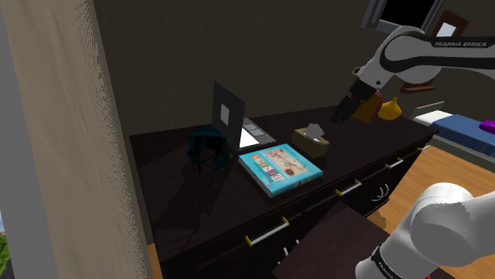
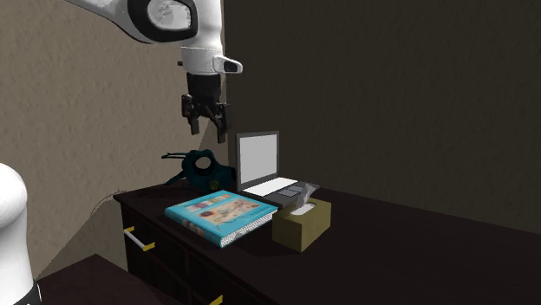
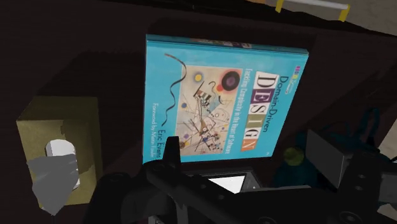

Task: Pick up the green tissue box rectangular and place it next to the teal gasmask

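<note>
An olive-green tissue box (image 1: 311, 140) (image 2: 302, 223) (image 3: 60, 143) with a pale tissue sticking out stands on the dark dresser (image 1: 190, 214), just beside a teal book (image 1: 279, 168) (image 3: 222, 105). The dark teal gas mask (image 1: 205, 147) (image 2: 201, 169) (image 3: 299, 159) lies on the other side of an open laptop (image 1: 234, 119) (image 2: 264, 165), apart from the box. My gripper (image 1: 345, 108) (image 2: 206, 121) hangs open and holds nothing, well above the dresser top. It looks down on the book and laptop.
A yellow vase (image 1: 389, 108) stands at the dresser's end in the shoulder view's right. Drawers with pale handles (image 1: 268, 231) run along the front. A bed with blue cover (image 1: 468, 127) lies beyond. A wall runs close behind the laptop.
</note>
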Robot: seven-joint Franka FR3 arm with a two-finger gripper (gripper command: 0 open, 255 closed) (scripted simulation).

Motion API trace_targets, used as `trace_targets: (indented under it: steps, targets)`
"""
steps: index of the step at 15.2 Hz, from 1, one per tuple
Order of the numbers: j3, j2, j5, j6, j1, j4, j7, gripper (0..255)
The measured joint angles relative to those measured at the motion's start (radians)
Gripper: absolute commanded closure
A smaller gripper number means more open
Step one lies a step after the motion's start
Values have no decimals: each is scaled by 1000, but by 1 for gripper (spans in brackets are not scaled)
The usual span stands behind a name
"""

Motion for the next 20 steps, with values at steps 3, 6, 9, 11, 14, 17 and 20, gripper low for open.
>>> trace_targets:
  steps: [3, 6, 9, 11, 14, 17, 20]
  targets:
    - [-99, 66, 35, 71, 23, 12, -98, 0]
    - [-217, 161, 98, 137, 69, 48, -215, 0]
    - [-342, 258, 189, 184, 128, 85, -347, 0]
    - [-437, 343, 277, 189, 185, 138, -446, 0]
    - [-588, 502, 464, 172, 274, 208, -622, 0]
    - [-699, 782, 756, 40, 276, 328, -851, 0]
    - [-642, 990, 964, -88, 128, 440, -991, 0]
